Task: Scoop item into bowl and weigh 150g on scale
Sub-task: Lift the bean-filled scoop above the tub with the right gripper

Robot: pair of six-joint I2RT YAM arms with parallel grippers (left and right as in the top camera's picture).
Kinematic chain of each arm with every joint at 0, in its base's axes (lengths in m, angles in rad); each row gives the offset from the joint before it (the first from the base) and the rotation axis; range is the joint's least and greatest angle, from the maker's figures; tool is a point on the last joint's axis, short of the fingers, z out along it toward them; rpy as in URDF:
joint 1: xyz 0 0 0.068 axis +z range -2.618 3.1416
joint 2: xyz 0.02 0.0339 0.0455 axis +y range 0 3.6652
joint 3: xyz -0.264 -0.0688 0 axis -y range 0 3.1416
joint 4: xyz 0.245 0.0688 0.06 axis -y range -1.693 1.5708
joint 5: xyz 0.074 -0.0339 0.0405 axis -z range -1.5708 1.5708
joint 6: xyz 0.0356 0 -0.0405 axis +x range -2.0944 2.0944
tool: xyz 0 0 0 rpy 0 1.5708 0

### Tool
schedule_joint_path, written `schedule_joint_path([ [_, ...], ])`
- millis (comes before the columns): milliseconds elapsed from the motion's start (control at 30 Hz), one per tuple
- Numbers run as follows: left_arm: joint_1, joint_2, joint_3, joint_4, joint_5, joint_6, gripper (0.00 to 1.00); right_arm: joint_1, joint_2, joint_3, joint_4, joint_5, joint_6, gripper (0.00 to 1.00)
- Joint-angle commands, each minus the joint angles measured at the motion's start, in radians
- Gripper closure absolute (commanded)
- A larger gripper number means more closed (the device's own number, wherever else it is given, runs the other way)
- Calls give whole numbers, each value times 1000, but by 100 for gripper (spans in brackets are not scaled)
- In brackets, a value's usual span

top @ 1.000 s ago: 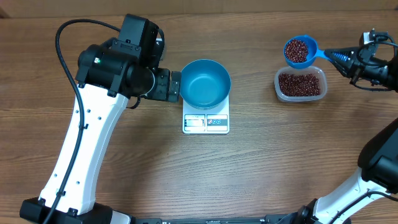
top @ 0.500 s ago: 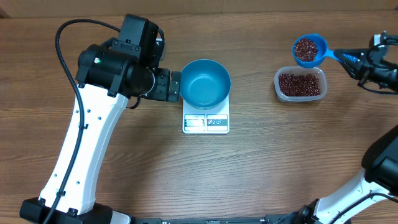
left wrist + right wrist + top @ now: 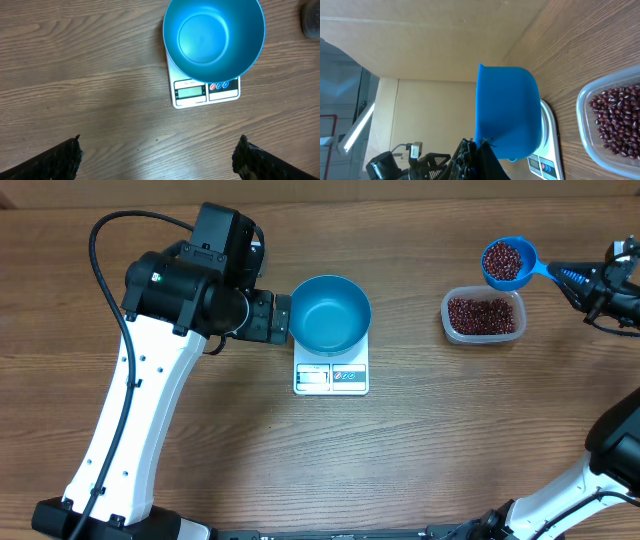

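Note:
The empty blue bowl stands on the white scale at the table's middle. My left gripper is open just left of the bowl; in its wrist view the bowl and scale lie ahead of the gripper, with bare wood between the fingers. My right gripper is shut on the handle of a small blue scoop, which is full of beans and hangs above the far right. In the right wrist view the scoop covers part of the scale.
A clear plastic tub with more beans sits right of the scale, just below the scoop; the tub also shows in the right wrist view. My left arm's white link crosses the left side of the table.
The right gripper has carried the full scoop to the right, away from the bowl. The left arm and the bowl have not moved.

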Motion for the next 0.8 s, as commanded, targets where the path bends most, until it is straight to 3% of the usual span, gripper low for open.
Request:
schedule_joint_path([
  [0, 3, -15, 11, 3, -8, 23, 0, 2, 0, -4, 2, -4, -15, 96],
  [267, 1, -9, 10, 71, 85, 1, 1, 2, 0, -4, -45, -6, -64, 96],
  [300, -1, -7, 10, 72, 84, 1, 19, 2, 0, -4, -51, -6, -72, 96],
  [333, -3, 2, 10, 71, 84, 1, 52, 2, 0, -4, -57, -5, -75, 96],
  [367, -6, 11, 10, 71, 85, 0, 67, 2, 0, -4, -58, -5, -75, 96],
  [467, -19, 43, 10, 71, 85, 0, 95, 2, 0, -4, -60, -5, -75, 96],
  [767, -97, 206, 10, 108, 84, 50, 96, 2, 0, -4, -65, -3, -75, 96],
])
